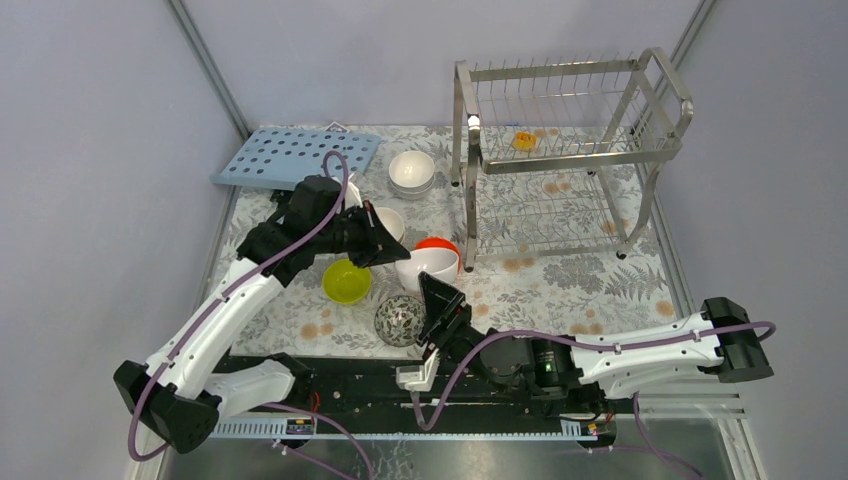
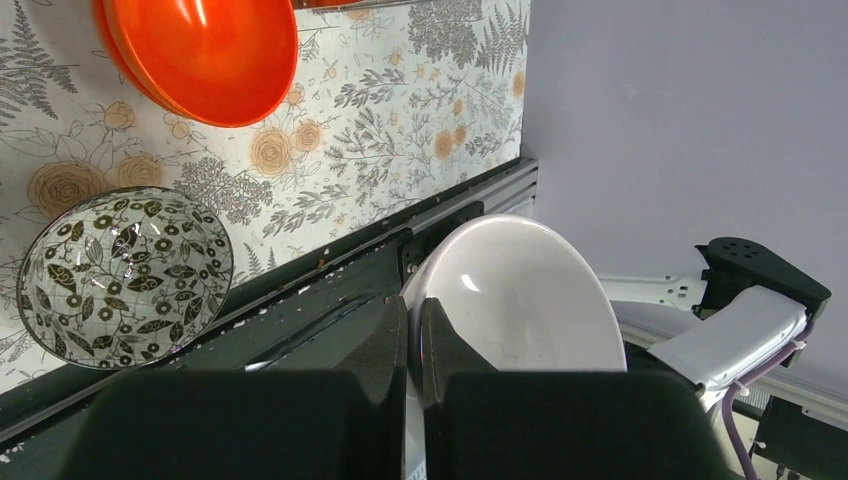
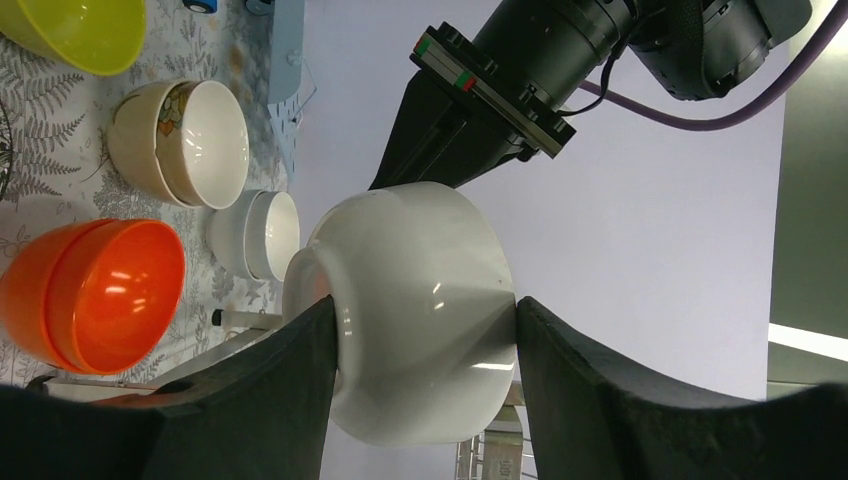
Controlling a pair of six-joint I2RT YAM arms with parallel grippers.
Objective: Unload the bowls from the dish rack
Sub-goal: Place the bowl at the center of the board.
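A glossy white bowl (image 1: 428, 270) is held roughly upright above the table, between both grippers. My left gripper (image 2: 413, 315) is shut on its rim (image 2: 530, 300). My right gripper (image 3: 425, 315) closes on the same bowl (image 3: 420, 260), one finger at the foot and one at the rim. The steel wire dish rack (image 1: 570, 150) stands at the back right with no bowls showing in it. On the cloth lie an orange-red bowl (image 1: 438, 244), a lime-green bowl (image 1: 346, 281), a speckled bowl (image 1: 400, 320), a cream bowl (image 1: 390, 222) and stacked white bowls (image 1: 412, 172).
A light-blue perforated board (image 1: 295, 155) lies at the back left. A yellow-orange clip (image 1: 522, 140) sits on the rack's upper tier. The black rail (image 2: 330, 290) of the arm bases runs along the near edge. Grey walls close in the table.
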